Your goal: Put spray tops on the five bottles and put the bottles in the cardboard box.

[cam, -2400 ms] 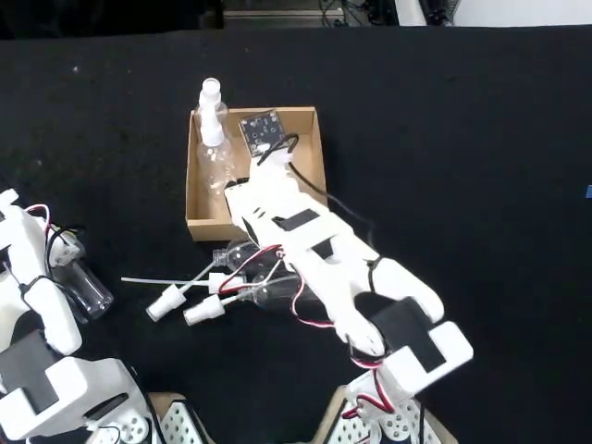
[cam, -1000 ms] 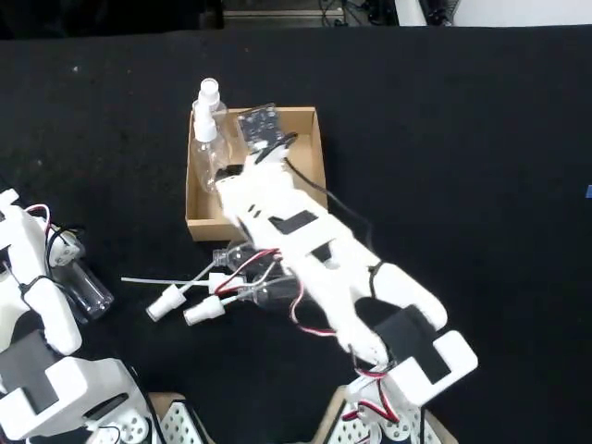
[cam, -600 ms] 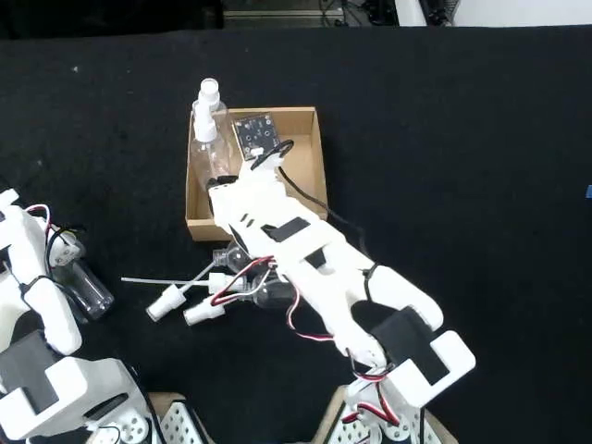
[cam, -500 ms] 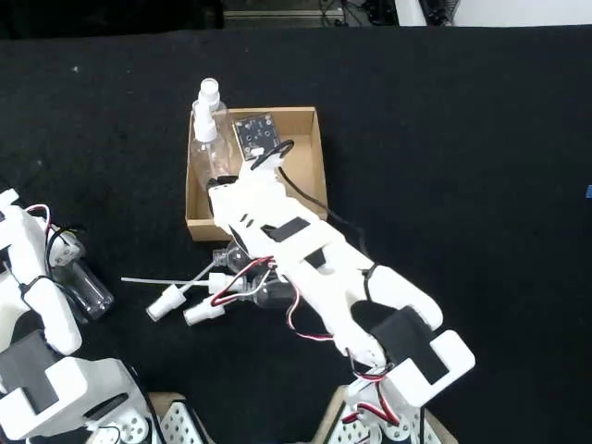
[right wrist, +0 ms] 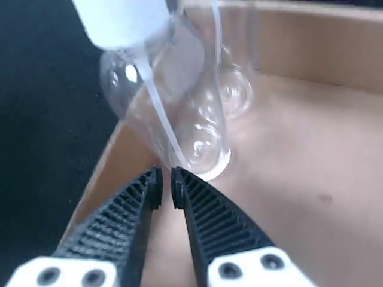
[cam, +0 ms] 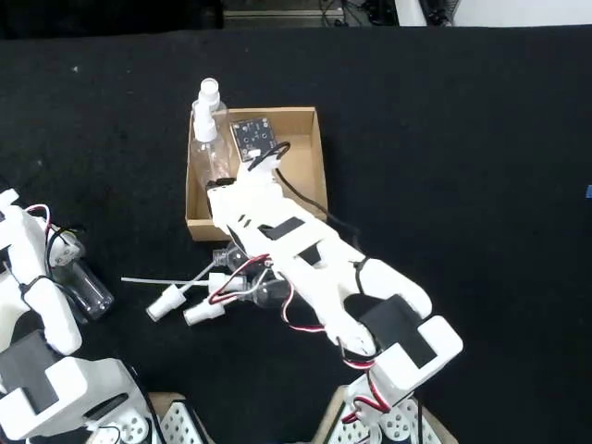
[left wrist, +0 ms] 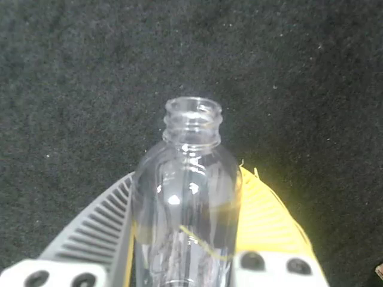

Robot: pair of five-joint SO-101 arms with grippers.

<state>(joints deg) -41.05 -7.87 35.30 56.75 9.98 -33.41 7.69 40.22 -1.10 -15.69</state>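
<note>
**benchwatcher:** ok, what's where? Start from the left.

**sprayguy:** Far left, the left arm (cam: 32, 296) has a clear bottle (left wrist: 185, 197) clamped in its jaws, one on each side of the body. The open neck points out over the black bench (cam: 462, 139), and there's no top on that one.

**benchwatcher:** and the middle?

**sprayguy:** One loose spray top (cam: 167, 302) and a second spray top (cam: 205, 312) lie side by side on the bench, thin tubes trailing off. Just right of them are clear bottles on their sides (cam: 228, 255), partly tucked under the right arm (cam: 314, 268). Can't tell how many.

**benchwatcher:** anything in the box?

**sprayguy:** Yeah. The cardboard box (cam: 305, 139) sits beyond that pile. A capped bottle (cam: 207, 153) leans in its left corner, with the white sprayer sticking out over the rim. The right wrist view shows what looks like another clear bottle (right wrist: 233, 89) just behind it.

**benchwatcher:** right jaws?

**sprayguy:** Inside the box, nearly closed with only a thin slit between them and nothing held. The tips are just beside the base of the capped bottle, over the box floor.
</note>
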